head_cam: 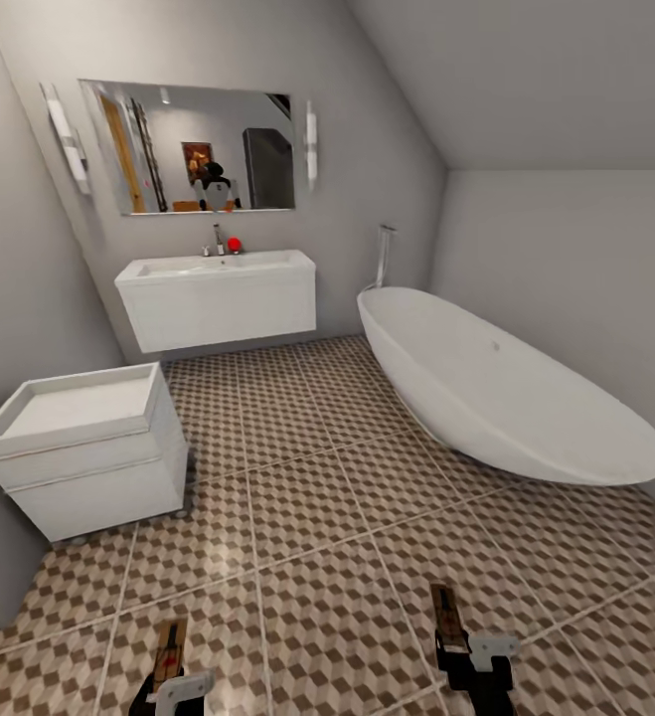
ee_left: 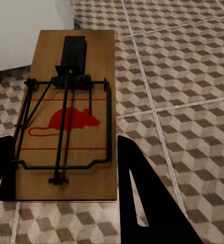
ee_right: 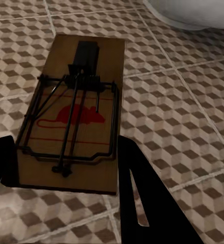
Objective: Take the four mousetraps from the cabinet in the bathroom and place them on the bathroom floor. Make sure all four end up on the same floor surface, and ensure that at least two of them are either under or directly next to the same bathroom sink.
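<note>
At the left of the head view, the left gripper (head_cam: 171, 686) clasps a mousetrap (head_cam: 171, 648) by its near end, the board jutting forward beyond the fingers above the bathroom floor (head_cam: 307, 497). In the left wrist view the same mousetrap (ee_left: 66, 114) sits between the two dark fingers (ee_left: 142, 198), its wire bar and red mouse print facing up, its far end near the small white two-drawer unit (ee_left: 25, 30). That unit (head_cam: 88, 452) stands by the left wall; its open top tray looks bare. Behind it the sink (head_cam: 218, 296) hangs on the far wall under a mirror (head_cam: 193, 147), with a chrome tap and a small red object, too small to identify, on its back edge. The white bathtub (head_cam: 506, 388) lies toward the right. The right gripper (head_cam: 461, 651) likewise pinches a second mousetrap (head_cam: 448, 615) by its near end; the right wrist view shows this second mousetrap (ee_right: 74, 114) between the fingers (ee_right: 142, 198) over the tiles, the tub's rim cut off by the frame edge.
</note>
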{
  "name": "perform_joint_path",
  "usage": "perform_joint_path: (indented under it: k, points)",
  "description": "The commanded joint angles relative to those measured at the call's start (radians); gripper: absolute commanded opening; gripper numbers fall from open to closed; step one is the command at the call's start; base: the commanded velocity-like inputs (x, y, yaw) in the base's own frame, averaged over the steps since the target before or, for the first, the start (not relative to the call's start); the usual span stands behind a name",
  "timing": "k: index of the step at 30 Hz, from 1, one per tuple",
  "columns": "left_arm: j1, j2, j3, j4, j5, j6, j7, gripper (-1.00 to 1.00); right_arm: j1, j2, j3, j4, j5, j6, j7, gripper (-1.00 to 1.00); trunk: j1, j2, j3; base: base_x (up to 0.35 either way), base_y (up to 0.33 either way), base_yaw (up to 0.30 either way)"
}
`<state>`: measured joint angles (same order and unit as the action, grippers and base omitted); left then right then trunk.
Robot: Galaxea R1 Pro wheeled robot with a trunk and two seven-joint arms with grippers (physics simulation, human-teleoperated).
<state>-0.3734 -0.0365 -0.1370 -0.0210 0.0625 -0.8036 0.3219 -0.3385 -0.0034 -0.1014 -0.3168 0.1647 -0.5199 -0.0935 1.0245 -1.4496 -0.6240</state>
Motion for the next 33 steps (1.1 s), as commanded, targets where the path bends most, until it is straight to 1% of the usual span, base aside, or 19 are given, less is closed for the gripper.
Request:
perform_joint_path:
  k: [1, 28, 33]
  points:
    - [-0.001, 0.000, -0.009, 0.001, 0.003, -0.002, 0.008, -1.00, -0.001, 0.000, -0.004, 0.001, 0.007, -0.003, 0.000, -1.00, 0.001, 0.000, -0.001, 0.332, -0.115, 0.210]
    - [-0.001, 0.000, -0.009, 0.001, 0.005, -0.002, 0.008, -1.00, -0.001, 0.000, -0.004, 0.002, 0.007, -0.002, 0.000, -1.00, 0.001, 0.000, -0.001, 0.301, -0.129, 0.223]
    - [-0.001, 0.000, -0.009, 0.001, 0.005, -0.002, 0.008, -1.00, -0.001, 0.000, -0.004, 0.002, 0.007, -0.003, 0.000, -1.00, 0.001, 0.000, -0.001, 0.288, -0.141, 0.092]
